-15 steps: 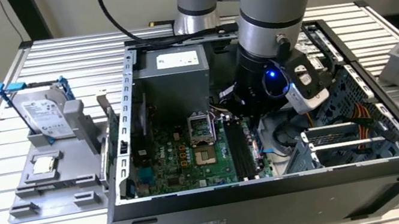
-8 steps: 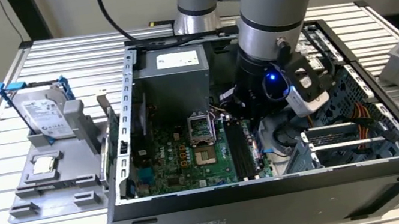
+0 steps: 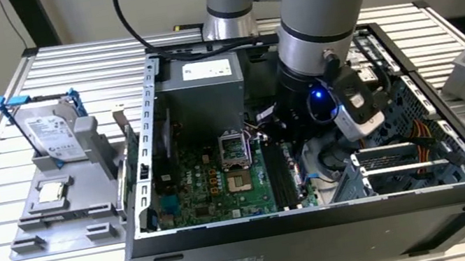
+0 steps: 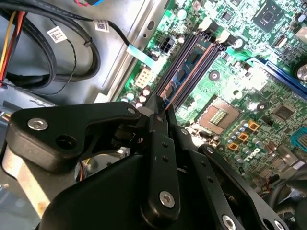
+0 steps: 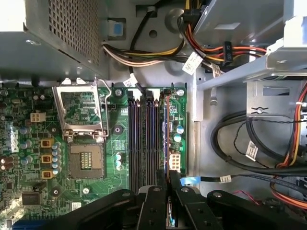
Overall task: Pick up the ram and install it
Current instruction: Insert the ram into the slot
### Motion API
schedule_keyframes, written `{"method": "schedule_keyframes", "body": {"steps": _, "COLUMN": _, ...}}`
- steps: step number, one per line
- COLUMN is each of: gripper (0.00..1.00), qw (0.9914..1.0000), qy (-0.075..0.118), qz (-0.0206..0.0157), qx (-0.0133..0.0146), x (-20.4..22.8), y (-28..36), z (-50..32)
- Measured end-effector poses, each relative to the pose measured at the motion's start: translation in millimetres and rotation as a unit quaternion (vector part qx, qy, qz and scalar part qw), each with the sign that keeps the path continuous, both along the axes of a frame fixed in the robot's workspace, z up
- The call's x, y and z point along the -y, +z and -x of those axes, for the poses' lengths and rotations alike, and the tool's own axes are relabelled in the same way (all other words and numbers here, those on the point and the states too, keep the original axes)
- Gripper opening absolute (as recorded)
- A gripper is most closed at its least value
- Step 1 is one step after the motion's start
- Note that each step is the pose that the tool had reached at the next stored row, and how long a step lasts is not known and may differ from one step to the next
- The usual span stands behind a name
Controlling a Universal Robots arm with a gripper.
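The open computer case (image 3: 323, 218) sits on the slatted table (image 3: 0, 212), and the arm (image 3: 316, 10) reaches down inside it. Below the pincer (image 5: 169, 179) lies the green motherboard (image 5: 91, 187) with its empty processor socket (image 5: 85, 162) off to one side. The pincer's fingers (image 5: 175, 184) are drawn narrow, pinching the ram (image 4: 184, 76) by its near end. The stick is held on edge in the air above the board, running straight away from the fingertips.

I'd judge the ram light, stiff and brittle, best held by its flat faces or top edge.

The second wrist view shows its blue face and chips. The exterior view shows the hard drive (image 3: 54, 135) on the grey rack (image 3: 69, 200), well apart from the pincer.
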State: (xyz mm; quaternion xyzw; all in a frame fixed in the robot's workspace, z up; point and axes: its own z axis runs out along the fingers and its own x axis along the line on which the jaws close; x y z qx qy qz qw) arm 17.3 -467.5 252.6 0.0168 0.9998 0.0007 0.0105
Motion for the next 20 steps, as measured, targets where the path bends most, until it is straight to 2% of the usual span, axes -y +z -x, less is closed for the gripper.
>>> {"method": "schedule_keyframes", "body": {"steps": 3, "gripper": 0.00, "qw": 1.00000, "qy": 0.000, "qz": 0.0000, "qx": 0.0000, "x": 2.6, "y": -1.7, "z": 1.7}}
{"method": "schedule_keyframes", "body": {"steps": 7, "gripper": 0.00, "qw": 1.00000, "qy": 0.000, "qz": 0.0000, "qx": 0.0000, "x": 2.8, "y": -4.7, "z": 3.0}}
{"method": "schedule_keyframes", "body": {"steps": 20, "gripper": 0.00, "qw": 1.00000, "qy": 0.001, "qz": 0.0004, "qx": 0.0000, "x": 2.6, "y": -25.7, "z": 3.3}}
